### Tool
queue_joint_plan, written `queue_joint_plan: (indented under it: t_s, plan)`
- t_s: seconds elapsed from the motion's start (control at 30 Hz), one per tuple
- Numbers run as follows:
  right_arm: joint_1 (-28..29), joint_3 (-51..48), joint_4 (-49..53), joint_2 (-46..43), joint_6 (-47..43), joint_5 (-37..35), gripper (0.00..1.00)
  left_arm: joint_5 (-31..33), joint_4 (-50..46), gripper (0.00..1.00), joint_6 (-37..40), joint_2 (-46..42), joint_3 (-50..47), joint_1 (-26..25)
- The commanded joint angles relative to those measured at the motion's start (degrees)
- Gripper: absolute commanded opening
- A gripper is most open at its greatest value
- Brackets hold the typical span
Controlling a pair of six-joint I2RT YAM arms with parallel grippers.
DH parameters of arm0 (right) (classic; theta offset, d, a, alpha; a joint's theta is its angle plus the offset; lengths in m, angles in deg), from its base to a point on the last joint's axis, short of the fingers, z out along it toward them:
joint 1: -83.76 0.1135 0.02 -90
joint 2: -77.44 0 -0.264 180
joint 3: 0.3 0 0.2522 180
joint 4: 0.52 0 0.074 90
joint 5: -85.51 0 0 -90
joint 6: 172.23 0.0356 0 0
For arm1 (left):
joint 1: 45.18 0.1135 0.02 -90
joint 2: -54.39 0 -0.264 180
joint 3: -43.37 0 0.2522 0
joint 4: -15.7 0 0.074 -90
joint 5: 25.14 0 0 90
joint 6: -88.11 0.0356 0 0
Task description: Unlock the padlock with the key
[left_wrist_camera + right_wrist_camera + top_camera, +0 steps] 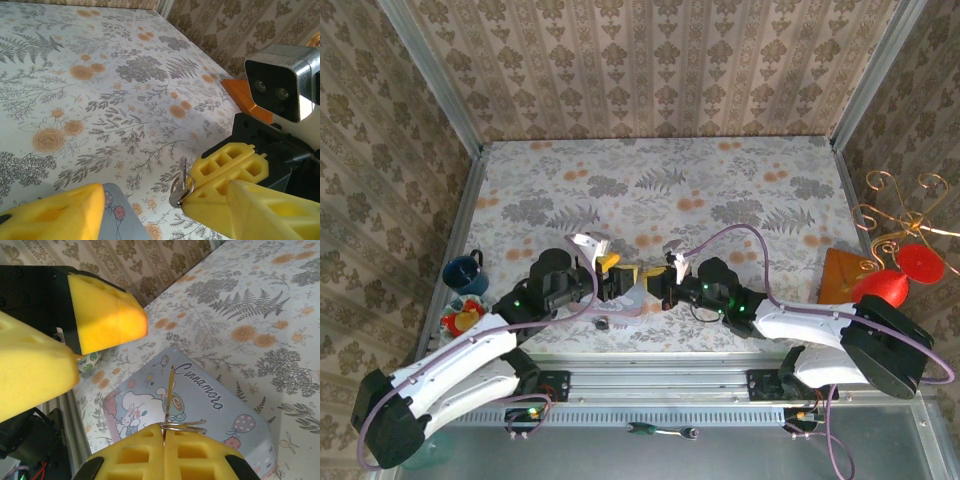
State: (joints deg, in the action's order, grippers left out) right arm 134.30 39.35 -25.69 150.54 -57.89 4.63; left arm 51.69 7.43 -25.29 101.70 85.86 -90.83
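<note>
**A:** While the overhead camera takes in both arms, what does it give that the wrist cameras lack?

**B:** The padlock, a tiny black squarish block (603, 323). It lies on the flower-patterned table (720, 200) close to the near edge, just on the near side of the left gripper (617, 277) and touched by neither gripper. A dark blue mug (463, 272) also stands by the left edge; I cannot tell what is in it.

**A:** And the wrist cameras?

**B:** The right wrist view shows the right gripper (165, 432) with its yellow foam pads pressed together. They pinch a wire ring (186, 426), and a thin metal key (171, 385) stands up from it. Beneath lies a pastel blue-pink cartoon tin (215, 405), flat on the table with its picture side up.

**A:** How is the left gripper set?

**B:** It is spread wide and empty. In the left wrist view one yellow finger (50, 215) sits at the bottom left and the other at the bottom right. The right gripper's gridded pad, with the key and ring, hangs just ahead of the gap.

**A:** And the arms?

**B:** Both reach in from the near edge and bend toward each other. The grippers meet nearly tip to tip above the tin, around the middle of the near edge.
</note>
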Motion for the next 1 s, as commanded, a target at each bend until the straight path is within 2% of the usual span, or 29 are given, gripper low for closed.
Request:
queue_joint_plan:
  t_s: [0.0, 0.47, 0.97]
  plan:
    - [0.63, 0.74, -1.35, 0.38, -0.69, 2.81, 0.00, -3.18, -0.17, 0.64, -1.03, 1.58, 2.63, 0.44]
    - [1.58, 1.89, 1.14, -0.56, -0.96, 3.11, 0.00, -5.02, 0.55, 0.49, -1.21, 7.57, 5.18, -0.39]
    - [1.59, 1.83, 2.64, -1.70, -1.48, -0.60, 0.00, -4.53, -3.39, 0.25, 1.50, 9.72, 7.30, -1.44]
